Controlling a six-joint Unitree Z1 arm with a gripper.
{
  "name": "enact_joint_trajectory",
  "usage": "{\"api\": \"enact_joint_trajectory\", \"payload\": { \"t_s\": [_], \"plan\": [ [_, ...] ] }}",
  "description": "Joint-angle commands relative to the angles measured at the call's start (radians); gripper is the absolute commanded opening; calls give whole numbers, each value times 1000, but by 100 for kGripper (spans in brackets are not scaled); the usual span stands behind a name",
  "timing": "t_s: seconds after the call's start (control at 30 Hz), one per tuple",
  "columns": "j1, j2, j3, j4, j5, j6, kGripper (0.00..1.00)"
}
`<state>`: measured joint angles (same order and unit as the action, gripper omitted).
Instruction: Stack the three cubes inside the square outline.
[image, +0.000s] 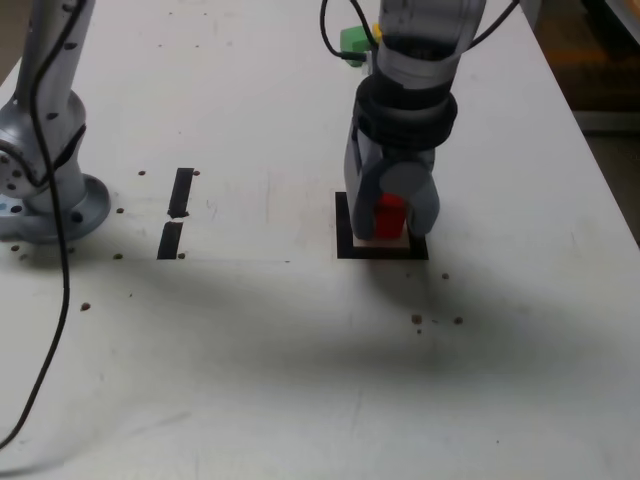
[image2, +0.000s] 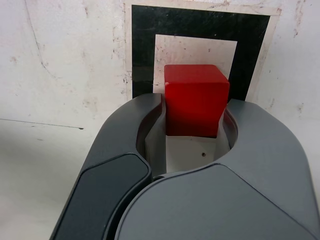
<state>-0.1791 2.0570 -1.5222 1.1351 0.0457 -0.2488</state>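
One white tabletop (image: 240, 400) is filling most of the exterior view. One grey arm section (image: 415, 60) is descending from the top edge, right of centre. One grey jointed unit (image: 55, 180) is standing at the upper left of the frame, with a black cable (image: 66, 260) running down to the left edge.

One gripper (image: 392, 228) is occupying the area right of centre. Its jaws are closing on the red cube (image2: 196, 102), standing apart by the cube's width and bearing on two opposite sides.

One square outline (image: 382, 253), black with a white centre, is lying beneath the gripper. Two black tape strips (image: 181, 192) are lying left of centre.

Three cubes are showing. The red one is presenting flat, plain faces over the outline's white centre. The green cube (image: 355, 40) and the yellow cube (image: 376, 31) are sitting at the top, right of centre, both partly hidden.
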Motion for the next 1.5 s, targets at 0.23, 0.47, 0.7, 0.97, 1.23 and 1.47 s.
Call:
{"api": "enact_joint_trajectory", "payload": {
  "t_s": [0.23,0.47,0.7,0.97,1.23,1.47],
  "plan": [
    [0,-7,11,-13,6,8,89],
    [3,-17,3,15,11,19,100],
    [11,-73,-47,169,62,39,100],
    [79,-134,-65,253,35,147,100],
    [223,-196,-118,271,67,249,100],
    [410,-189,-265,327,123,465,100]
  ]
}}
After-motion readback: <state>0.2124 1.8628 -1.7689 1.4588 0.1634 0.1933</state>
